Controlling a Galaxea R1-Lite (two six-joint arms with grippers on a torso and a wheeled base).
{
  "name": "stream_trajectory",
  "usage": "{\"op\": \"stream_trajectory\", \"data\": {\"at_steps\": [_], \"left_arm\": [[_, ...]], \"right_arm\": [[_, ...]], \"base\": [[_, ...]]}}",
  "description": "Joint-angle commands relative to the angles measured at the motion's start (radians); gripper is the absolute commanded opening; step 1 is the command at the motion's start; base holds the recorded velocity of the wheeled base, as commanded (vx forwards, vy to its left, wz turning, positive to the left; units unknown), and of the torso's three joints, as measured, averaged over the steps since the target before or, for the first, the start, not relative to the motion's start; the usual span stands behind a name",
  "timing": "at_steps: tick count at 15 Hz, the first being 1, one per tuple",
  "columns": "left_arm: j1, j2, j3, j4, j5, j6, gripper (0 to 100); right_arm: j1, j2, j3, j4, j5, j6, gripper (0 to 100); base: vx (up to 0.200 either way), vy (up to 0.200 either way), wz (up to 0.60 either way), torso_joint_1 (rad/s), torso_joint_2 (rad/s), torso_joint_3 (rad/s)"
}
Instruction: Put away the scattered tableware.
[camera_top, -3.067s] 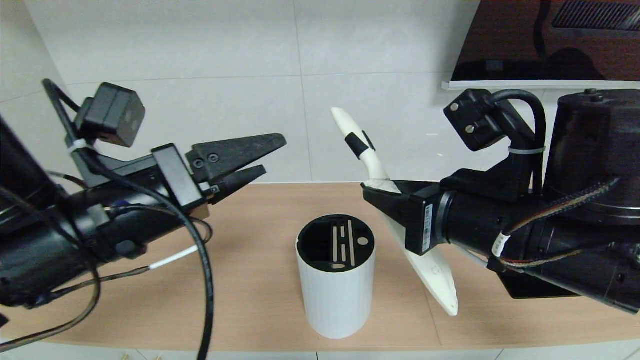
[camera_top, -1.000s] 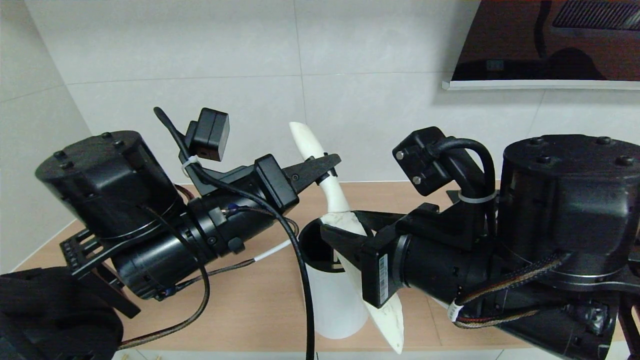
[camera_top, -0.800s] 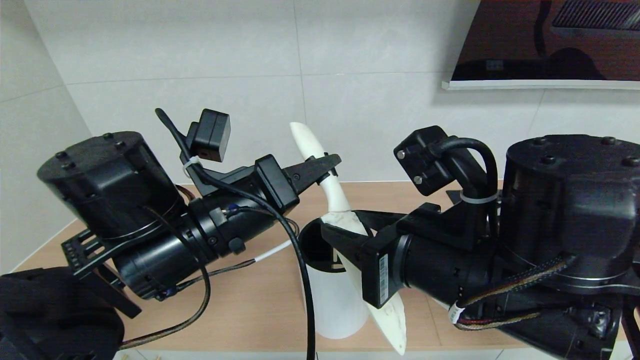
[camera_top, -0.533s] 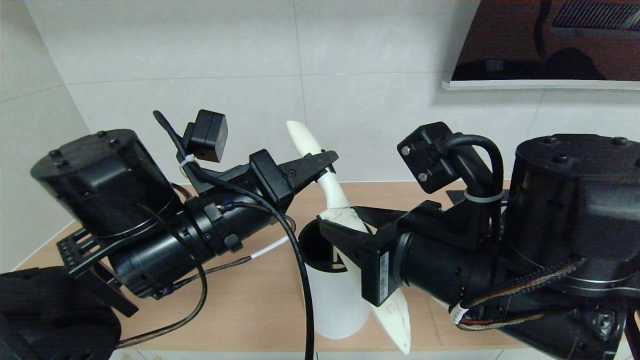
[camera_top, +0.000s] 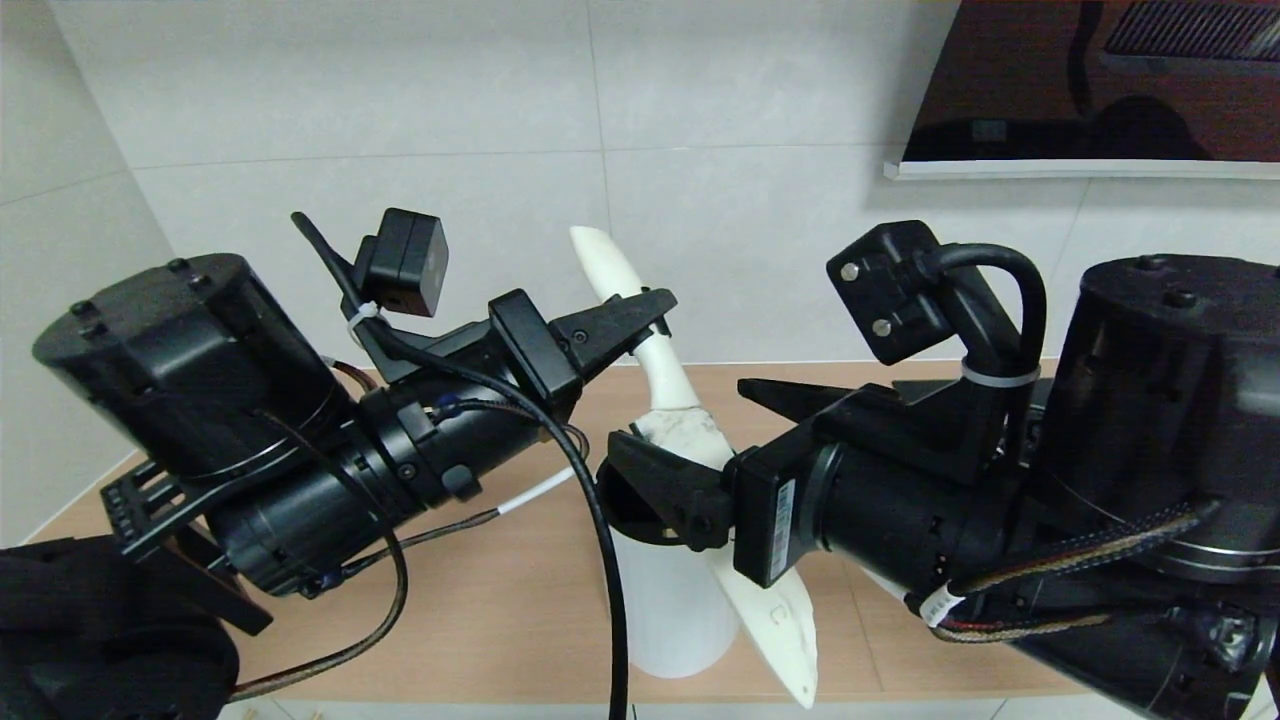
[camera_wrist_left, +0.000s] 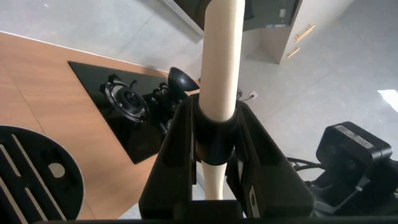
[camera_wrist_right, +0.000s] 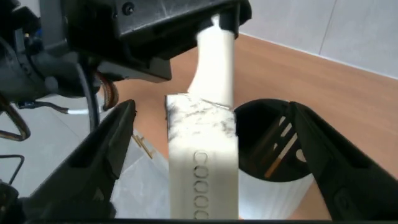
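Observation:
A white knife (camera_top: 690, 420) stands tilted above the white cylindrical holder (camera_top: 672, 610). Its blade points down in front of the holder. My left gripper (camera_top: 652, 318) is shut on the knife's handle (camera_wrist_left: 221, 68), right at a black band; the same gripper (camera_wrist_left: 216, 117) clamps it from both sides. My right gripper (camera_top: 682, 418) is open, its fingers spread on either side of the blade (camera_wrist_right: 202, 168) without touching it. The right gripper (camera_wrist_right: 210, 107) sits beside the holder's black slotted top (camera_wrist_right: 273, 140).
The holder stands on a wooden counter (camera_top: 480, 600) near its front edge. A black cooktop (camera_wrist_left: 124, 106) lies on the counter to the right. A dark range hood (camera_top: 1100, 80) hangs on the tiled wall at the upper right. Loose cables (camera_top: 600, 560) hang from the left arm.
Both arms came together over the holder and the left gripper shut on the knife's handle. In the last half second the right gripper's fingers spread off the blade.

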Motion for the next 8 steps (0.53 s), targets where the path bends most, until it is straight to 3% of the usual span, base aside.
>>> {"op": "stream_trajectory", "data": {"at_steps": [1,4,6,8], "left_arm": [[0.003,-0.015,-0.005,0.001,0.000,0.006,0],[0.058,-0.075,-0.060,0.110,0.022,0.023,0],[0.084,-0.128,-0.159,0.272,0.108,0.040,0],[0.086,-0.150,-0.274,0.447,0.226,0.144,0]], "right_arm": [[-0.015,-0.040,0.007,-0.001,0.000,-0.002,100],[-0.122,-0.110,0.016,-0.001,0.009,-0.002,100],[-0.234,-0.155,0.013,0.004,0.017,-0.001,100],[-0.389,-0.169,0.017,0.012,0.053,-0.001,100]], "base": [[0.000,0.000,0.00,0.000,0.00,0.000],[0.000,0.000,0.00,0.000,0.00,0.000],[0.000,0.000,0.00,0.000,0.00,0.000],[0.000,0.000,0.00,0.000,0.00,0.000]]}}
